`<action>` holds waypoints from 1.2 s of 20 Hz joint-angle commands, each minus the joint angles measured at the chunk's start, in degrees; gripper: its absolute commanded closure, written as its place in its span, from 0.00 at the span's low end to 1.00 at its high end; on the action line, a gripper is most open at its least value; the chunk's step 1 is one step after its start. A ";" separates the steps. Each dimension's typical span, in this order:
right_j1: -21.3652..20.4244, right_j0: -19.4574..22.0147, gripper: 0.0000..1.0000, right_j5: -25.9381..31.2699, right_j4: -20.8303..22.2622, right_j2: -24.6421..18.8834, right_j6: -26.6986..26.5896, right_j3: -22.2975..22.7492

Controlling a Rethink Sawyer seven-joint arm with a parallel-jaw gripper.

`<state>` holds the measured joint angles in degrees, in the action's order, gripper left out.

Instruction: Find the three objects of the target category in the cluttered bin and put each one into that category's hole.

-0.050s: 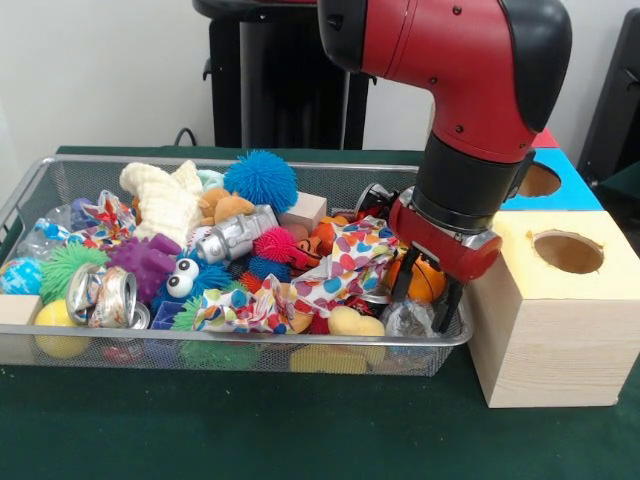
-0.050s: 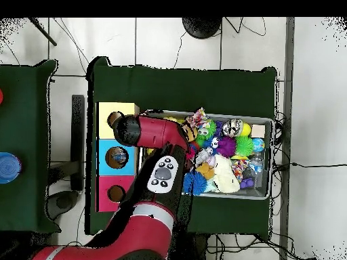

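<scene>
My gripper hangs at the right end of the wire bin, its black fingers open and dipped among the toys. An orange ball lies between and just behind them, and I cannot tell whether they touch it. Next to the tips are a crumpled clear wrapper and a polka-dot cloth. To the right of the bin stands a pale wooden box with a round hole. In the overhead view the arm hides the gripper.
The bin holds a blue spiky ball, a silver can, crushed cans, a purple plush, a white knit toy and a wooden block. Behind the wooden box is a blue box. Overhead, yellow, blue and red boxes stand in a row.
</scene>
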<state>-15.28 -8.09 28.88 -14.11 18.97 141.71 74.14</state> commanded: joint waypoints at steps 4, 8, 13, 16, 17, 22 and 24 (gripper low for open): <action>5.25 2.89 0.00 -0.59 1.84 -5.45 1.98 -1.48; 2.10 1.30 0.00 3.61 3.16 -2.71 1.48 -0.83; -0.87 2.18 0.00 4.19 3.47 -4.26 -0.51 2.89; -0.22 3.14 0.00 2.48 3.55 -6.05 -1.45 4.16; -0.19 3.41 0.00 2.78 3.59 -6.33 -1.81 4.29; -3.41 3.14 0.00 7.41 4.47 -5.28 -3.22 6.06; -4.11 3.54 0.00 8.12 4.80 -5.15 -3.86 6.33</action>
<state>-16.98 -6.33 29.44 -13.60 18.84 141.71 74.51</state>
